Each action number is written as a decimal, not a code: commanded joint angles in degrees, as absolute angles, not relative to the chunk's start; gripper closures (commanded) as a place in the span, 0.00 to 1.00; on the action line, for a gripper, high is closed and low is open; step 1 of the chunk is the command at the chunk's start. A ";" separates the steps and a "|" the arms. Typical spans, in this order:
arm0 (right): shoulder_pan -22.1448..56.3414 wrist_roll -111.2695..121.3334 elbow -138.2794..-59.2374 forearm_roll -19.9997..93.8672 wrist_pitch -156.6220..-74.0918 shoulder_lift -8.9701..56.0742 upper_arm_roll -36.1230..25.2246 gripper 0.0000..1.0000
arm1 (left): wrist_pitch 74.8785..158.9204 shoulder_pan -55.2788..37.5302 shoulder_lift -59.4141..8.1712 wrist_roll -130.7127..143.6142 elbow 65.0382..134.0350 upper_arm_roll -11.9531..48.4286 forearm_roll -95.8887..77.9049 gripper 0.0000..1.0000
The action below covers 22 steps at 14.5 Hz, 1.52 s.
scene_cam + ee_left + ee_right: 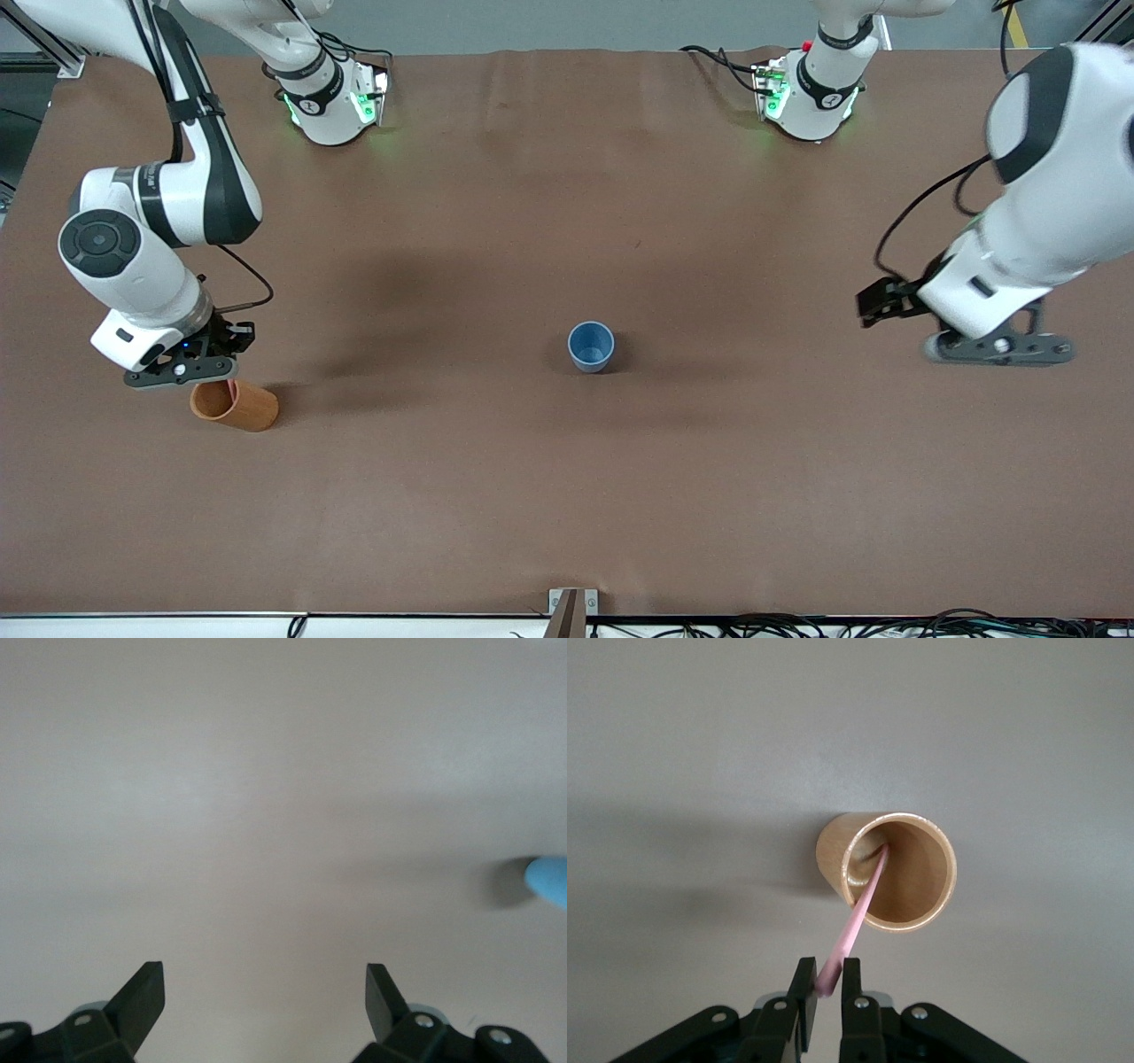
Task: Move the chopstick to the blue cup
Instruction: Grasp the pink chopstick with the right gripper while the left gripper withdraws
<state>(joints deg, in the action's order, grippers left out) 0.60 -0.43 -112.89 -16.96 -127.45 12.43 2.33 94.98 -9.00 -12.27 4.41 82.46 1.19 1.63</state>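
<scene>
The pale-pink chopstick leans out of the orange-brown cup, its lower end inside against the cup's wall. My right gripper is closing on the chopstick's upper end, just above that cup near the right arm's end of the table. The blue cup stands upright and empty near the table's middle, apart from both grippers. My left gripper hangs open over bare table toward the left arm's end, with nothing between its fingers. The blue cup shows at the edge of the left wrist view.
The brown table cover runs wide around both cups. Both arm bases stand along the edge farthest from the front camera. A small bracket sits at the table's nearest edge.
</scene>
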 commanded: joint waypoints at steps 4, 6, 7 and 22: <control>0.00 -1.50 -113.99 -18.11 -127.71 11.16 2.64 0.86 | 87.63 -6.60 -0.97 -1.14 85.08 1.22 0.79 0.00; 0.00 -1.58 -113.99 -18.11 -127.53 11.16 2.64 0.97 | 87.89 -6.50 -1.75 -1.14 84.82 1.32 0.88 0.00; 0.00 -1.58 -113.73 -18.11 -127.36 10.99 2.64 0.98 | 88.06 -6.59 -2.45 -1.06 84.81 1.23 0.97 0.00; -0.09 -4.37 -83.32 -6.01 -90.70 9.58 12.99 0.98 | 87.71 -6.42 -3.34 0.18 82.71 0.79 -1.76 0.00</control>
<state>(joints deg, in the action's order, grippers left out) 0.53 -1.20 -84.52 -9.67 -91.34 9.08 9.94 88.08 -6.90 -3.28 0.15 83.67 0.59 -0.75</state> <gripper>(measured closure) 0.903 0.000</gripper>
